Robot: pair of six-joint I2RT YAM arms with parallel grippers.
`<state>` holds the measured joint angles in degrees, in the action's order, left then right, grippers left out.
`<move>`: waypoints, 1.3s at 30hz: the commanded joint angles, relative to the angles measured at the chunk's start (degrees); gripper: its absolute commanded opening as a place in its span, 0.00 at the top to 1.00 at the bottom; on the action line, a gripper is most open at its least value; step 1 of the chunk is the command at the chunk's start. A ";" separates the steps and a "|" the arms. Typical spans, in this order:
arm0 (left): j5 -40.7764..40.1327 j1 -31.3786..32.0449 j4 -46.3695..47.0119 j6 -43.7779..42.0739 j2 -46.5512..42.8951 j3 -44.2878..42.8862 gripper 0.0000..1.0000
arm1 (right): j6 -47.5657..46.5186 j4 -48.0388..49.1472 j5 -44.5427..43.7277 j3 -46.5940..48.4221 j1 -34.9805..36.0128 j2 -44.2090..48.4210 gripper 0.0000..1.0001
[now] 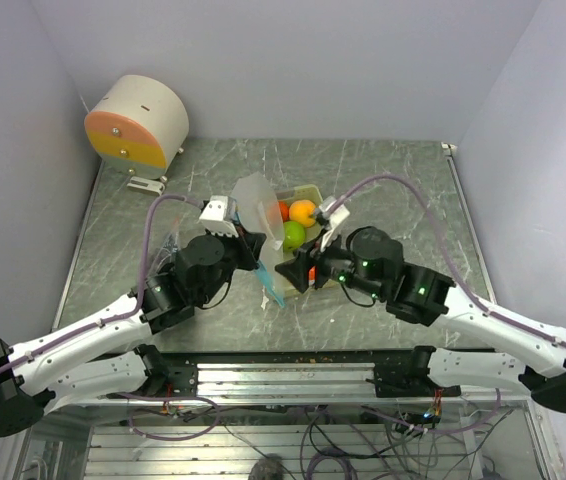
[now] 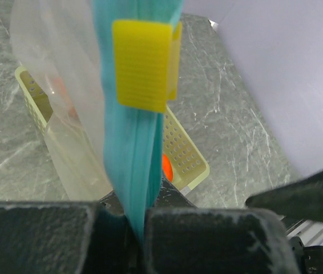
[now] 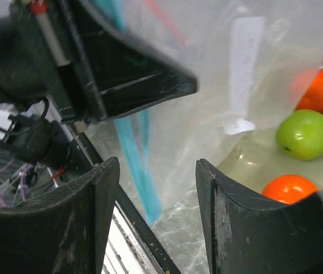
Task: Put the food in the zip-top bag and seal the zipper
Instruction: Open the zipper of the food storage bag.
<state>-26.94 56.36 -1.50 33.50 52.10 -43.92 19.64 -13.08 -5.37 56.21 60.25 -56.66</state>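
Left pincer clamped shut on teal zipper strip of clear crinkly plastic bag — bag held up over middle of grey marbled desk, strip's long axis across jaws. Right pincer parted, empty, just beside bag — strip dead ahead.

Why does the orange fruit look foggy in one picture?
Right wrist view: the round orange toy fruit sits behind the clear crinkly plastic bag, which hazes it. Left wrist view: the yellow plastic zipper slider is so close up that it blurs.
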 commanded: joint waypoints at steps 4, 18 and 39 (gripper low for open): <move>-1.04 0.19 0.29 0.27 0.52 -3.26 0.93 | -4.16 3.98 -6.55 -0.92 6.64 -4.25 0.48; -0.50 0.25 0.17 0.43 -0.83 -3.38 0.93 | -3.24 6.62 -13.37 -2.63 7.76 -5.96 0.65; -0.82 0.17 1.45 0.25 -0.29 -2.62 0.93 | -3.21 8.18 -10.87 -3.65 8.61 -8.06 0.47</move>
<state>-27.27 56.36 -1.76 33.50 52.25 -45.58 16.64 -5.58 -13.87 52.75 68.49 -63.83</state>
